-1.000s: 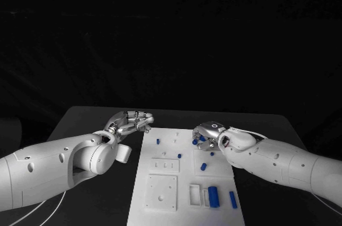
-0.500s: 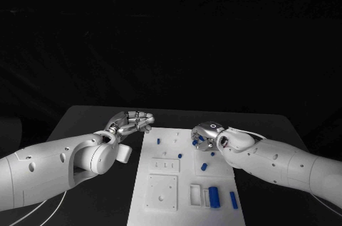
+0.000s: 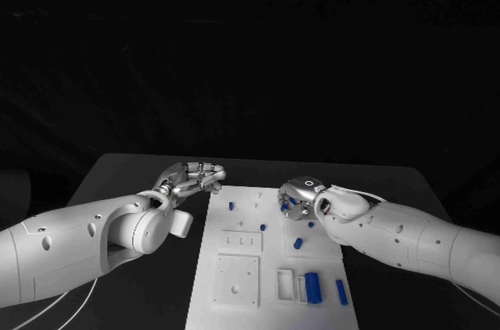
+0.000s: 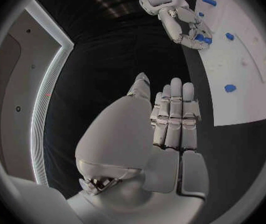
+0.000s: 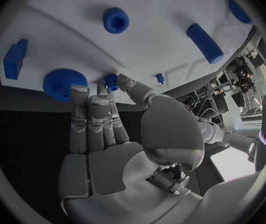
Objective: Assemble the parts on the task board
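- Right hand [image 3: 299, 198] sits over the far right part of the white task board [image 3: 242, 290]. In the right wrist view the fingers [image 5: 89, 119] lie side by side, stretched toward the board surface, with the thumb reaching in beside them.
- A small blue peg [image 5: 110, 80] stands at the tips of the thumb and the nearest finger. Contact looks like a pinch, though the view does not settle whether the peg is actually gripped.
- A large blue ribbed knob [image 5: 65, 83] sits just beside the fingertips, on the side away from the thumb. A blue block [image 5: 15, 57] lies further out the same way.
- Beyond the fingertips stand a blue round cap [image 5: 115, 19] and a blue cylinder [image 5: 204, 43], both apart from the hand.
- Left hand [image 3: 193, 178] rests at the board's far left corner, over the black table [image 3: 125, 172]. Its fingers [image 4: 175, 112] are partly curled and pressed together, holding nothing.
- Nearer the robot than the hands, a blue bar [image 3: 311, 282] and a slimmer blue rod [image 3: 341, 292] lie side by side on the board.
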Available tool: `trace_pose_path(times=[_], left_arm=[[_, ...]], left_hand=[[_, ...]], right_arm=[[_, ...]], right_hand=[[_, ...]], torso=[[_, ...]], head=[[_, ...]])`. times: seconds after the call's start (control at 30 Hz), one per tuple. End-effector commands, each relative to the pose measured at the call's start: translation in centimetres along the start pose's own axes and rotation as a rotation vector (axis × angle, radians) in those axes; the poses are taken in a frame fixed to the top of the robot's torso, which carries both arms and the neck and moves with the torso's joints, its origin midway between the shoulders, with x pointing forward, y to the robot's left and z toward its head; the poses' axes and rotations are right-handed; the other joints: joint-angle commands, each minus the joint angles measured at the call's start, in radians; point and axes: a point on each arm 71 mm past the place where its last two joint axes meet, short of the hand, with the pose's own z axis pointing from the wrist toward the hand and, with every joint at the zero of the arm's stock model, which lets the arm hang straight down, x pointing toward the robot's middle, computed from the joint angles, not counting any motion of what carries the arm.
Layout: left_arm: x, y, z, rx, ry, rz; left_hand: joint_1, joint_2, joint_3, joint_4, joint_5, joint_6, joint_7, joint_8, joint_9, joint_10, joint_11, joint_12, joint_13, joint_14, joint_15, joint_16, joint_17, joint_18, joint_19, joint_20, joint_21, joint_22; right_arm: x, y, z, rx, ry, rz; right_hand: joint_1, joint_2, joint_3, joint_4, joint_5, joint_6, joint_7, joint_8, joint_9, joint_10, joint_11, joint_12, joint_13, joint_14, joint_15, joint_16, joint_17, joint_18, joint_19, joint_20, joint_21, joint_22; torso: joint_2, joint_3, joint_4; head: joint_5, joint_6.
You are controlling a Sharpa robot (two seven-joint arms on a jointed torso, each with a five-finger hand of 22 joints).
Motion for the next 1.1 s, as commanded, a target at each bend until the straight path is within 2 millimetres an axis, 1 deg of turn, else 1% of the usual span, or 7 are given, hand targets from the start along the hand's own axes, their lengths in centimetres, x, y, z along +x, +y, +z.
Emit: trace_pose_path(times=[0.03,0.13,0.3,0.47,0.8,0.9,1.1], left_arm=[[0.2,-0.2,0.1,0.005,0.017,-0.008],[0.3,-0.2,0.2,0.005,0.017,-0.008],[0.3,-0.1,0.2,0.005,0.017,-0.008],[0.2,-0.1,0.2,0.004,0.016,-0.008],[0.2,-0.1,0.2,0.003,0.015,-0.008],[0.3,-0.1,0.2,0.004,0.016,-0.008],[0.4,-0.1,0.3,0.004,0.019,-0.008]], left_hand=[[-0.009,-0.002,0.007,-0.002,-0.007,0.005,0.003,-0.005,-0.001,-0.006,0.000,-0.005,-0.001,-0.002,0.001,-0.007,0.001,0.015,-0.004,0.001,0.005,0.018],[-0.009,-0.002,0.007,-0.002,-0.007,0.004,0.003,-0.005,-0.001,-0.006,0.000,-0.005,-0.001,-0.002,0.001,-0.007,0.001,0.015,-0.004,0.001,0.005,0.018],[-0.009,-0.002,0.008,-0.002,-0.007,0.004,0.003,-0.005,-0.001,-0.006,0.000,-0.006,-0.002,-0.002,0.001,-0.007,0.001,0.015,-0.004,0.001,0.005,0.018],[-0.009,-0.002,0.008,-0.002,-0.007,0.004,0.003,-0.006,-0.001,-0.006,0.000,-0.006,-0.002,-0.002,0.001,-0.007,0.002,0.015,-0.004,0.001,0.005,0.018],[-0.010,-0.002,0.009,-0.002,-0.007,0.004,0.003,-0.006,-0.002,-0.006,0.000,-0.007,-0.002,-0.002,0.001,-0.008,0.002,0.015,-0.005,0.001,0.006,0.018],[-0.010,-0.002,0.009,-0.002,-0.007,0.004,0.003,-0.006,-0.002,-0.006,0.000,-0.007,-0.002,-0.002,0.001,-0.008,0.002,0.015,-0.005,0.001,0.006,0.018],[-0.010,-0.002,0.009,-0.002,-0.007,0.004,0.003,-0.006,-0.002,-0.006,0.000,-0.008,-0.002,-0.002,0.001,-0.009,0.003,0.015,-0.005,0.001,0.006,0.018]], right_arm=[[1.0,0.2,-0.2,0.001,0.055,-0.040],[0.9,0.2,-0.2,0.006,0.044,-0.055],[0.8,0.3,-0.2,0.013,0.024,-0.069],[0.6,0.5,-0.2,0.017,-0.005,-0.070],[-0.5,0.8,-0.5,0.044,-0.125,-0.060],[-1.2,1.1,-0.3,0.046,-0.160,-0.066],[-1.7,2.2,0.5,0.037,-0.182,-0.080]], right_hand=[[0.013,0.018,0.023,0.000,-0.010,0.018,-0.011,0.015,0.007,0.040,-0.008,0.016,0.011,-0.010,-0.021,0.007,-0.004,0.059,0.026,-0.026,-0.003,0.003],[0.020,0.025,0.045,0.000,-0.013,0.037,-0.020,0.022,0.013,0.058,-0.017,0.021,0.020,-0.010,-0.031,0.012,-0.008,0.059,0.031,-0.027,0.006,0.010],[0.027,0.026,0.061,-0.009,-0.015,0.052,-0.026,0.029,0.023,0.076,-0.026,0.025,0.029,-0.014,-0.039,0.018,-0.011,0.059,0.033,-0.029,0.015,0.019],[0.025,0.025,0.063,-0.012,-0.015,0.058,-0.029,0.032,0.027,0.085,-0.029,0.027,0.034,-0.015,-0.042,0.021,-0.013,0.059,0.034,-0.029,0.020,0.023],[0.025,0.021,0.067,-0.013,-0.015,0.063,-0.031,0.034,0.031,0.091,-0.032,0.026,0.038,-0.016,-0.045,0.024,-0.015,0.059,0.034,-0.029,0.023,0.026],[0.026,0.018,0.070,-0.012,-0.015,0.065,-0.032,0.034,0.033,0.092,-0.032,0.025,0.038,-0.016,-0.045,0.025,-0.016,0.059,0.035,-0.029,0.024,0.027],[0.027,0.014,0.073,-0.010,-0.015,0.068,-0.034,0.035,0.034,0.094,-0.033,0.024,0.040,-0.016,-0.046,0.027,-0.017,0.058,0.036,-0.028,0.026,0.029]], torso=[[0.001,-0.0003,-0.0016],[0.002,0.0000,-0.0027],[0.002,0.0010,-0.0021],[0.003,0.0009,-0.0030],[0.004,0.0007,-0.0043],[0.003,0.0004,-0.0051],[0.006,0.0001,-0.0030]], head=[[0.001,-0.001],[0.002,-0.001],[0.002,-0.001],[0.004,0.000],[0.008,0.009],[0.009,0.011],[0.010,0.015]])
